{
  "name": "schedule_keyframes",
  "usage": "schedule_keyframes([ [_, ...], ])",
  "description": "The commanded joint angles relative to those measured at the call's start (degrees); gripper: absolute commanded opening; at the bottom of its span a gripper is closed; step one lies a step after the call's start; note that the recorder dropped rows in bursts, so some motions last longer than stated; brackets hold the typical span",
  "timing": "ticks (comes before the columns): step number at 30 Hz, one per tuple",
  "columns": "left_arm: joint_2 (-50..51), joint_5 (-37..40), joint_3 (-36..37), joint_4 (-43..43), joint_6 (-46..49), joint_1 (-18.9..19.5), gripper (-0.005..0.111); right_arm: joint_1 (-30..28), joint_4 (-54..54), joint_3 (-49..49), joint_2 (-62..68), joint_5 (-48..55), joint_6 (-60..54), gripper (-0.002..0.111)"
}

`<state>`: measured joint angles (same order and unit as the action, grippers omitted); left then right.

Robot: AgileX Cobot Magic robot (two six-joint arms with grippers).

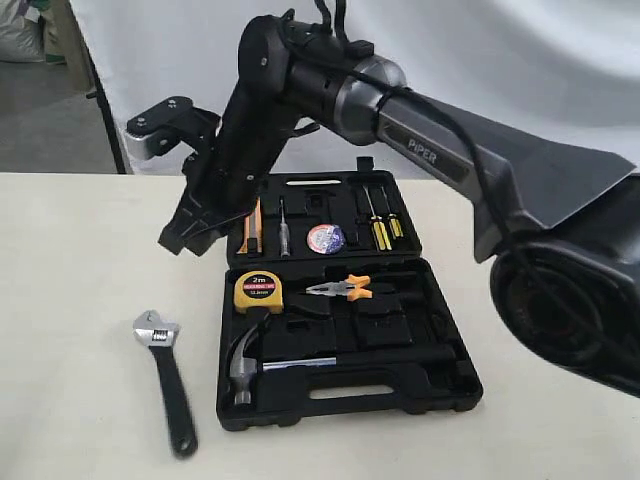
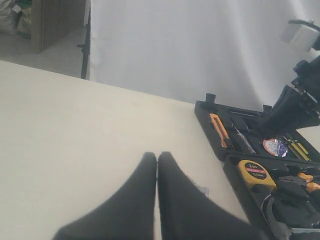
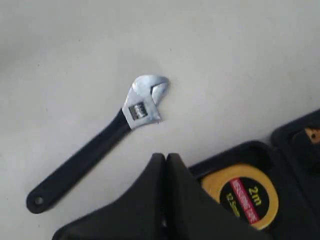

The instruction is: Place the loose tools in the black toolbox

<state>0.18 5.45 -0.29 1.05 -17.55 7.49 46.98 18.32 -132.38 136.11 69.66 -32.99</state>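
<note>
While white cloth (image 1: 520, 60) hangs behind, cream tabletop (image 1: 80, 260) bears the wrench (image 1: 170, 385)

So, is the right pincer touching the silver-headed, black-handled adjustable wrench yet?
Apart. The right wrist view shows bare cream table between the shut right pincer and the wrench.

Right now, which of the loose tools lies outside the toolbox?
The adjustable wrench, flat on the table beside the black toolbox. The claw hammer and the tape roll both sit inside it.
</note>
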Motion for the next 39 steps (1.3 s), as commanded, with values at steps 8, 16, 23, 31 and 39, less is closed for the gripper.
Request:
schedule_keyframes([
  [8,-0.18,-0.41,-0.15,0.25,-0.27,1.45,0.001,-0.35,6.11,10.71,-1.74,0.3,2.32,0.005],
  [16,-0.18,-0.41,-0.15,0.25,-0.27,1.45,0.001,7.38,-3.94,10.41,-1.05,-9.02,10.68,0.067],
  [23,-0.18,-0.41,-0.15,0.25,-0.27,1.45,0.001,7.94,-4.38,10.39,3.73,-14.03,10.94,0.071],
  [31,-0.18,-0.41,-0.15,0.25,-0.27,1.45,0.001,7.83,-4.38,9.25,9.15,-22.57,11.33,0.071],
  [39,-0.18,-0.41,-0.15,0.25,-0.27,1.45,0.001,8.9,-4.5,8.66,11.76,-21.34,8.98,0.04],
])
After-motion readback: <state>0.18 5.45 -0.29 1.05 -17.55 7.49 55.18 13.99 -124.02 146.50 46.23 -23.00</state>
